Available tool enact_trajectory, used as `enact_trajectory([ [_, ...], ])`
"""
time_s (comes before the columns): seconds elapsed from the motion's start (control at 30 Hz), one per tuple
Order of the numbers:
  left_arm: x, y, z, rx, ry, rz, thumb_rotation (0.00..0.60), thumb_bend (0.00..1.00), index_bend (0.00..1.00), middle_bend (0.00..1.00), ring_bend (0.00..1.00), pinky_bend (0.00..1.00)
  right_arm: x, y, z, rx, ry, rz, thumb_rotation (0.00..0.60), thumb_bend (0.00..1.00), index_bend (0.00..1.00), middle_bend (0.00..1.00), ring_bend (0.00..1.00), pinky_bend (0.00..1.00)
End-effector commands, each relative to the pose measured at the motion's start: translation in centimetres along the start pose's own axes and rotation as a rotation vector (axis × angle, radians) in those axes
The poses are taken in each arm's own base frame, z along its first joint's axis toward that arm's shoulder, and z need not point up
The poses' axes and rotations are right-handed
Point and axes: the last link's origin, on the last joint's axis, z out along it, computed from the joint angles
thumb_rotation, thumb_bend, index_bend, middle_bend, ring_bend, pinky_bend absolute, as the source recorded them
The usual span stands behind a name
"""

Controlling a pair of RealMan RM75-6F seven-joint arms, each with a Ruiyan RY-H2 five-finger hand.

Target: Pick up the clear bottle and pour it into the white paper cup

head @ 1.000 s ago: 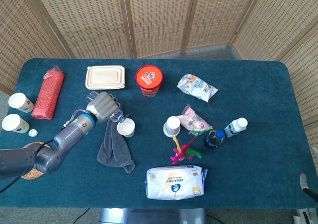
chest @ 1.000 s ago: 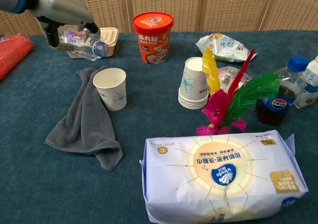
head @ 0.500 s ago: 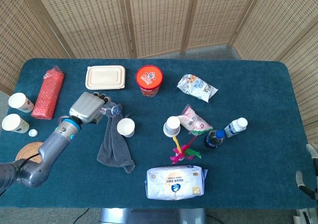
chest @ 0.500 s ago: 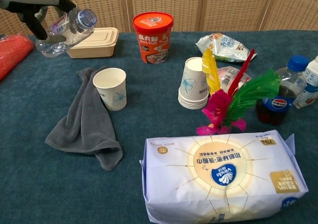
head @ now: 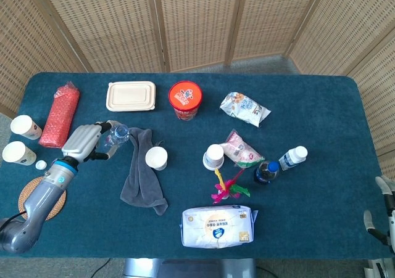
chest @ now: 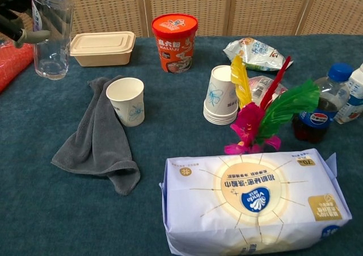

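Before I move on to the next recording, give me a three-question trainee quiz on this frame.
1. True or false: the clear bottle is tipped over the white paper cup.
2. Which robot hand holds the bottle?
A. the left robot hand
B. the right robot hand
C. neither
3. Fill in: the white paper cup stands on the edge of the grey ____.

Key:
1. False. In the chest view the bottle stands upright, off to the left of the cup.
2. A
3. towel
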Motion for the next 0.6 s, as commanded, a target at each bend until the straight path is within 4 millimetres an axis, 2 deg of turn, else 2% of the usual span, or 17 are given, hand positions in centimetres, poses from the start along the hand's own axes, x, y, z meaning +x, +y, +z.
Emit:
enact_trajectory([
  [0.03, -0.7, -1.1, -0.8, 0.026, -0.015, -0.156, 0.575, 0.61, 0.4, 0.33, 0.39, 0.6, -0.1, -0.3, 0.2, 0.007, -0.006, -0.001, 0.6, 0.51, 0.0, 0.0, 0.0, 0.12],
  [0.4, -1.5, -4.4, -1.5, 0.086, -0.022, -0.532, 0.576, 0.61, 0.38, 0.32, 0.39, 0.59, 0.0, -1.4, 0.8, 0.023, -0.025, -0.002, 0.6, 0.51, 0.0, 0.0, 0.0, 0.12],
  [0.6, -1.9, -6.0, -1.6, 0.092, -0.053, -0.564, 0.574, 0.61, 0.37, 0.3, 0.38, 0.57, 0.0, -2.0, 1.3, 0.037, -0.043, 0.001, 0.6, 0.51, 0.0, 0.0, 0.0, 0.12],
])
